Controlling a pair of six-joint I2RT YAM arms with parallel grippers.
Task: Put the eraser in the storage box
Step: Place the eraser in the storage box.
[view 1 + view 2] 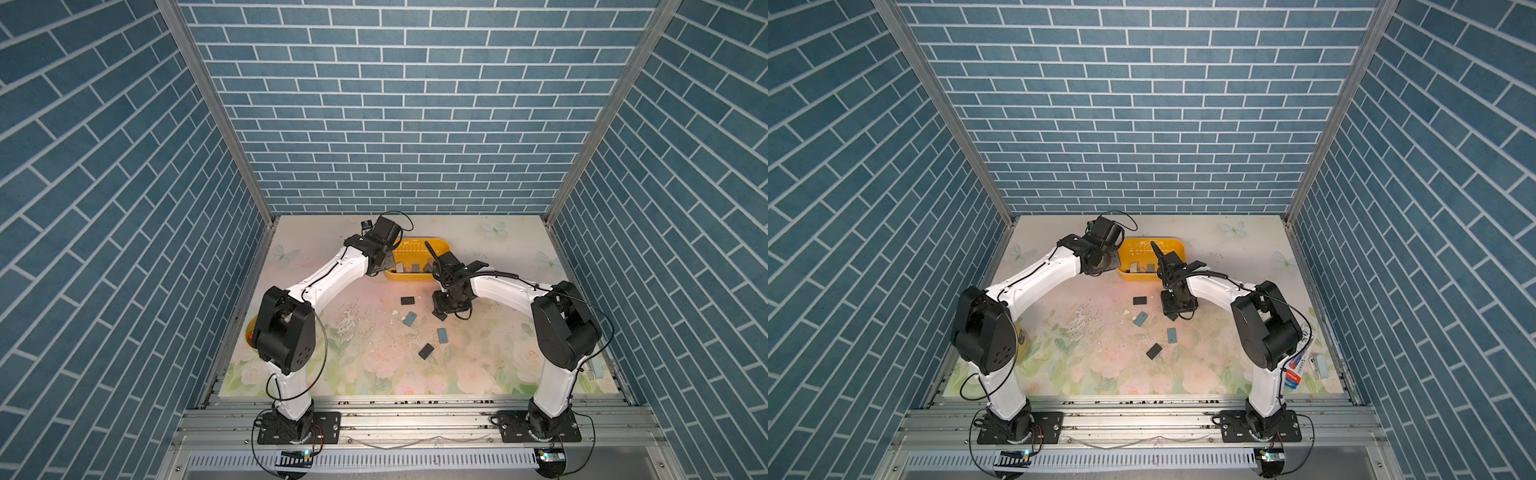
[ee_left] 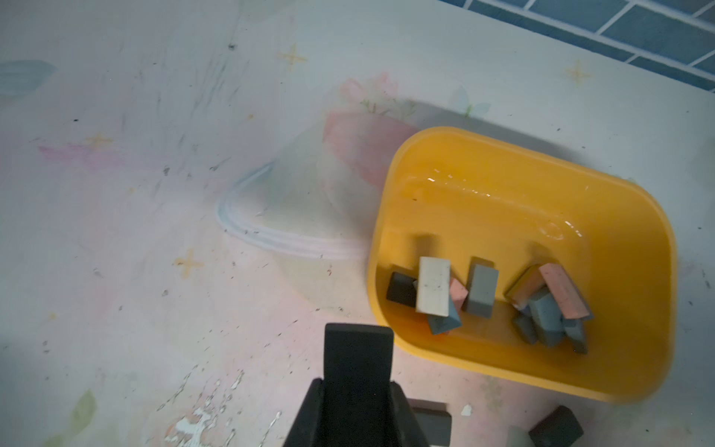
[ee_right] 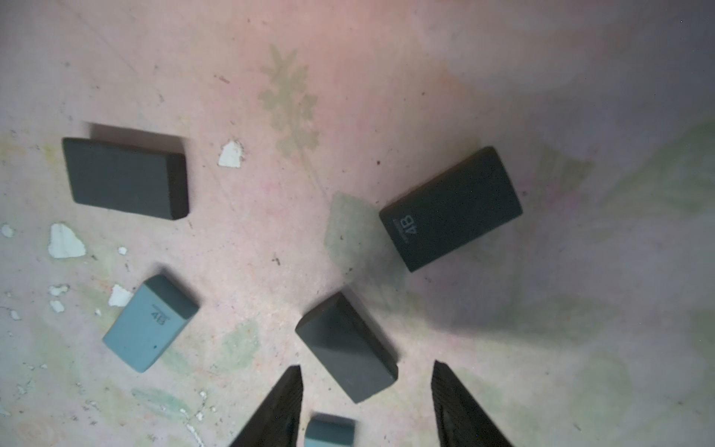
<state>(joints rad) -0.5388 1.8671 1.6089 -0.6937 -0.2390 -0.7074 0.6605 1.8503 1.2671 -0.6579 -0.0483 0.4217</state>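
The yellow storage box (image 1: 409, 277) (image 1: 1138, 277) (image 2: 483, 137) sits at the back middle of the table and holds several erasers in white, grey, pink and blue. Several more lie on the mat in front of it. My right gripper (image 1: 442, 311) (image 3: 366, 363) hangs open, pointing down over a dark grey eraser (image 3: 346, 352) without touching it. Around it lie a dark eraser marked 4B (image 3: 450, 209), another dark one (image 3: 124, 178) and a light blue one (image 3: 149, 323). My left gripper (image 1: 384, 266) (image 2: 358, 333) holds a dark eraser beside the box's left end.
A round yellow cup (image 1: 250, 332) stands behind the left arm's elbow at the table's left edge. Printed packets (image 1: 1298, 370) and a pale blue item (image 1: 1318, 365) lie at the front right corner. White crumbs (image 3: 230, 154) and peeled patches dot the flowered mat.
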